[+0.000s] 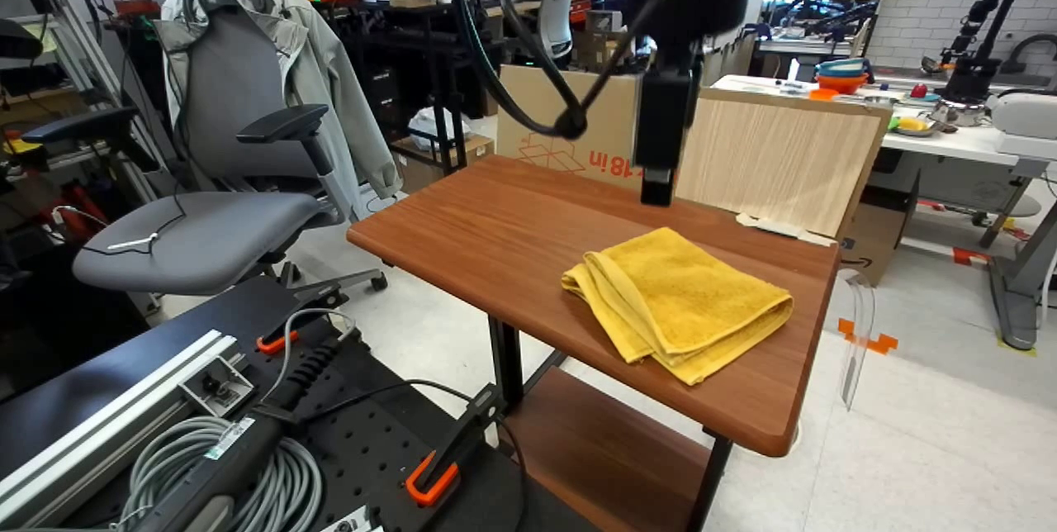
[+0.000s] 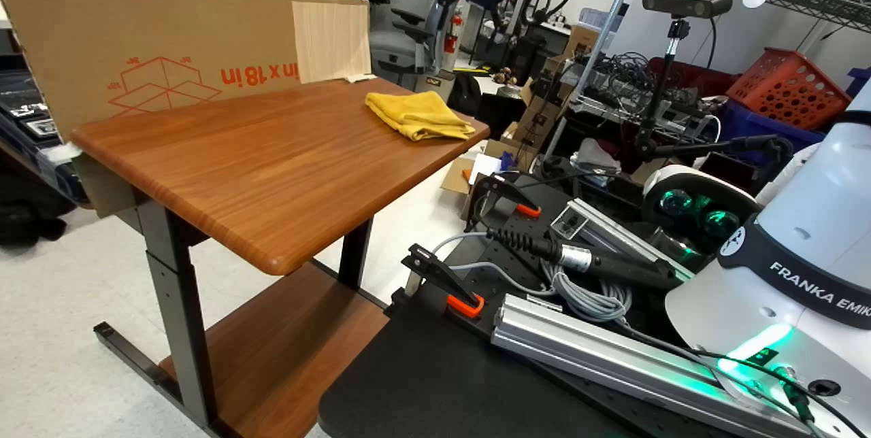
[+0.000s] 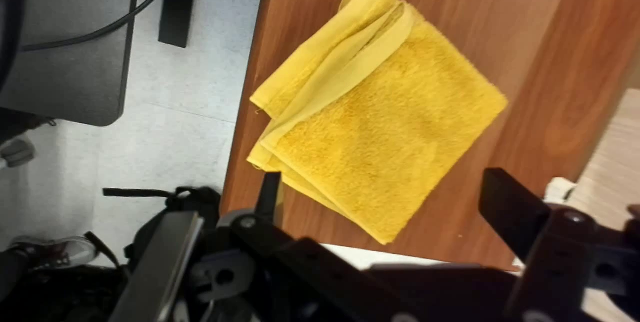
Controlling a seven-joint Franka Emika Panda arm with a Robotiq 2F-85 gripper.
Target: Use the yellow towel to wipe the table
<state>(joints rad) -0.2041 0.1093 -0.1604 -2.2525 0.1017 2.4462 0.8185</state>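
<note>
My black two-finger gripper (image 3: 382, 176) hangs, jaws wide and empty, above the folded yellow terry towel (image 3: 390, 117) on the brown wood-grain table (image 2: 258, 159), near an edge; I should centre, descend slowly and pinch every layer.

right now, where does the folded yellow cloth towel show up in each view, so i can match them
In an exterior view: the folded yellow cloth towel lies right of centre, slightly low.
In an exterior view: the towel sits above centre.
Wrist view: the towel shows large, slightly right of and above centre.
Shared landmark: the brown wood-grain tabletop beneath it, in all three.
</note>
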